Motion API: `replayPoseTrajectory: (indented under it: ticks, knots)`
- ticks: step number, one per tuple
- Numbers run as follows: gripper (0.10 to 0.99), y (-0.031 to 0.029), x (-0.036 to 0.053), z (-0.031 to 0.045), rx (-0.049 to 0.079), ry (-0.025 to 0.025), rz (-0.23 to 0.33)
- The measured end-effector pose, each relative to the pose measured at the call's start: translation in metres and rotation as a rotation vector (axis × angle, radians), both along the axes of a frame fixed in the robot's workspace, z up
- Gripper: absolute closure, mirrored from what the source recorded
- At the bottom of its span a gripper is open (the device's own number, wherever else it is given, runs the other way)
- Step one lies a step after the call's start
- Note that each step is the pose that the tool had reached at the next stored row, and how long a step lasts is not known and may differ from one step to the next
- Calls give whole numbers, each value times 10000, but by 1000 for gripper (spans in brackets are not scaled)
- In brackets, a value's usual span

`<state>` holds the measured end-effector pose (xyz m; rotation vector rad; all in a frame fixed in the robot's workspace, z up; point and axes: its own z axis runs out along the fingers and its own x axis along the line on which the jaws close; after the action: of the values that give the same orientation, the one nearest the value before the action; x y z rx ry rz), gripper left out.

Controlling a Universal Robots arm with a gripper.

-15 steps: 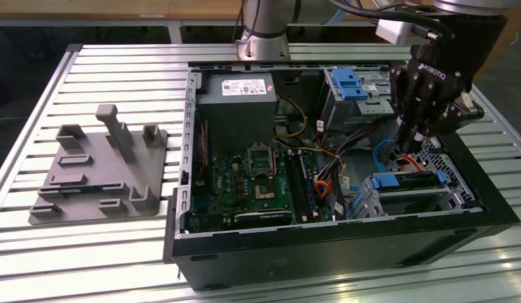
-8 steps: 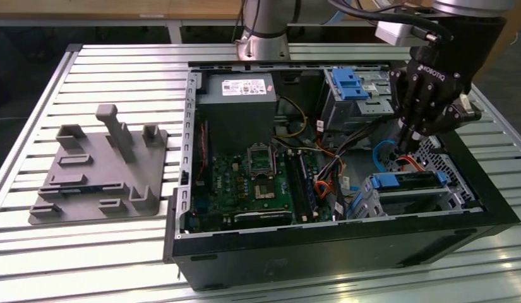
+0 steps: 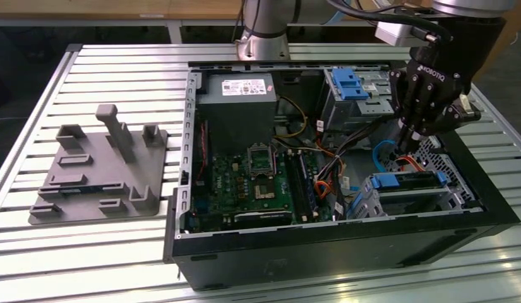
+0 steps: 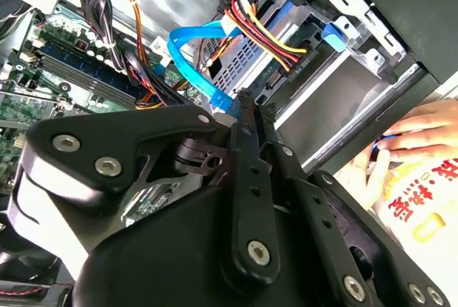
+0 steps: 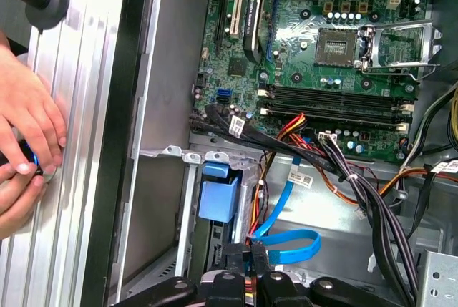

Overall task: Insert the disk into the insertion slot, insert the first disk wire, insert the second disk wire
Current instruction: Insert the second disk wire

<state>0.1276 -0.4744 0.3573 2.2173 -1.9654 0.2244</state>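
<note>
The disk (image 3: 409, 182), its blue carrier showing, sits inside the insertion slot (image 3: 422, 201), a silver cage at the case's corner on the exterior view's right. My gripper (image 3: 408, 148) reaches down into the case just behind the cage. In the second wrist view the gripper (image 4: 254, 103) is shut, with the plug end of the blue flat wire (image 4: 193, 42) at its tips, close to the back of the disk (image 4: 240, 64). A red, yellow and black wire bundle (image 4: 261, 31) runs to the disk's rear. The blue wire (image 5: 293, 242) loops up from the gripper (image 5: 249, 251).
The open computer case (image 3: 328, 249) lies on a slatted table. It holds a motherboard (image 3: 252, 183), a power supply (image 3: 235, 95) and a taller cage with a blue clip (image 3: 348, 85). A grey fixture (image 3: 100, 170) lies on the exterior view's left. A person's hands (image 5: 25, 135) rest outside the case wall.
</note>
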Motion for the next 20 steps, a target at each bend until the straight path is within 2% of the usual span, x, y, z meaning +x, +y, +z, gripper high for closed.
replayPoseTrajectory:
  ticks: [8,15,18,20]
  knots:
    - [925,50,68,0,-20,0,-224]
    - [925,53,75,-6,-27,7,-1044]
    - [925,52,116,-7,-31,62,-1074]
    - [925,51,161,-7,-36,159,-1074]
